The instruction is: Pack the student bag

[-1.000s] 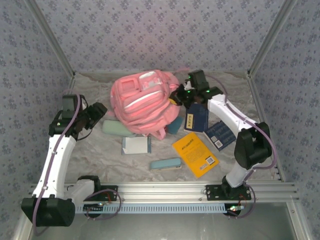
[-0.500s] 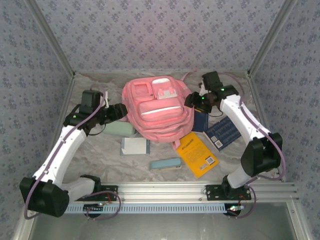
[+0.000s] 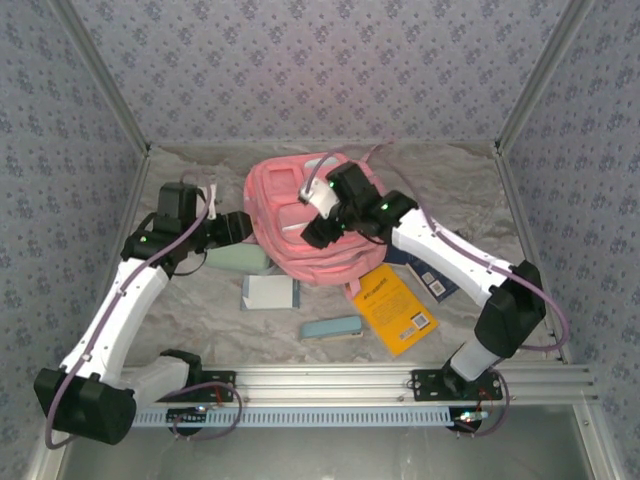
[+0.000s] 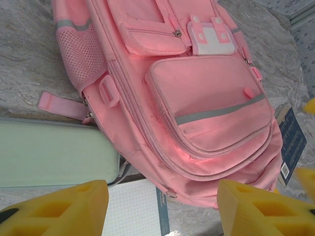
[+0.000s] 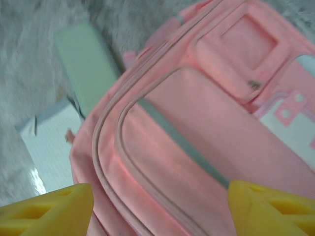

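Grey tabletop (image 3: pixel 200 310), student bag (image 3: pixel 275 215) near back edge

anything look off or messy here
Nothing spilled or damaged. The student bag lies flat, front up, looking zipped shut, with the yellow book and notebook loose on the table beside it.

Hidden under the right arm (image 3: pixel 450 255) from above: part of the front of the student bag (image 3: pixel 272 215) and most of a dark blue book (image 3: pixel 435 283) (title too small to read). Cropped by 3 edges in the left wrist view: bag top, green case (image 4: pixel 49 155), white notebook (image 4: pixel 133 209). Blurred throughout in the right wrist view, zip detail lost.
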Tool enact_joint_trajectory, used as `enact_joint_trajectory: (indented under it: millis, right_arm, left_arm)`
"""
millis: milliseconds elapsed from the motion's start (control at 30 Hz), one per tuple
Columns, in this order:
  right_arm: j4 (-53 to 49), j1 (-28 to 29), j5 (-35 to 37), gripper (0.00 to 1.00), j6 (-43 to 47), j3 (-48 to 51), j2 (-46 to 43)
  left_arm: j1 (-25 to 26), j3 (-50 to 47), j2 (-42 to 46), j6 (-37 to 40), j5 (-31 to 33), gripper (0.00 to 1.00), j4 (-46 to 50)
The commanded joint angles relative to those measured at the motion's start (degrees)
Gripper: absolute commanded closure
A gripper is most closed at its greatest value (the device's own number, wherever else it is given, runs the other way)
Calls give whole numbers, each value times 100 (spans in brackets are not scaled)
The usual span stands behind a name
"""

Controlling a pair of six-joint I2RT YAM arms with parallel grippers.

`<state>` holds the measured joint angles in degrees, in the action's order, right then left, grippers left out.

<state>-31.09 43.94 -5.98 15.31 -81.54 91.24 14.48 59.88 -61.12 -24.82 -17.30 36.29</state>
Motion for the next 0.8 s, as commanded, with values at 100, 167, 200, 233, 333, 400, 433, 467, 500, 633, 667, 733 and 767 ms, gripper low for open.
enact_joint_trajectory:
  millis: [100, 167, 200, 233, 333, 400, 433, 467, 500, 633, 667, 733, 767]
  right_arm:
    - [532, 310, 774, 25, 696, 104, 200]
    - [565, 407, 912, 25, 774, 12, 426]
    - [528, 439, 952, 25, 800, -69, 546]
    - [512, 478, 983, 25, 818, -167, 690]
    - [465, 577, 1057, 25, 894, -405, 1056]
    - [484, 630, 1090, 25, 895, -525, 1235]
    - [525, 638, 1073, 25, 891, -560, 1304]
    - [571, 638, 1061, 25, 879, -580, 1354]
    - [606, 635, 1079, 25, 879, -589, 1414]
    - [508, 634, 1279, 28, 947, -722, 1723]
    - [512, 618, 1382, 29, 993, -732, 1804]
    - [528, 581, 1501, 33, 1112, -717, 1919]
    - [565, 579, 1576, 37, 1173, -702, 1962]
  left_arm:
    - [-212, -166, 132, 173, -21, 40, 43]
    - [-265, -221, 127, 138, -51, 40, -18]
    - [-283, -239, 127, 129, -63, 40, -48]
    - [-300, -259, 127, 119, -80, 40, -63]
    - [-338, -279, 140, 100, -80, 40, -83]
    - [-355, -293, 160, 83, -78, 40, -83]
    - [-358, -298, 170, 82, -76, 40, -72]
    - [-359, -299, 171, 82, -89, 40, -72]
    - [-358, -300, 179, 82, -83, 40, -68]
    - [-358, -332, 197, 82, -98, 40, -76]
    - [-358, -336, 197, 82, -102, 40, -86]
    - [-358, -339, 193, 91, -123, 40, -96]
    - [-358, -336, 182, 97, -130, 40, -104]
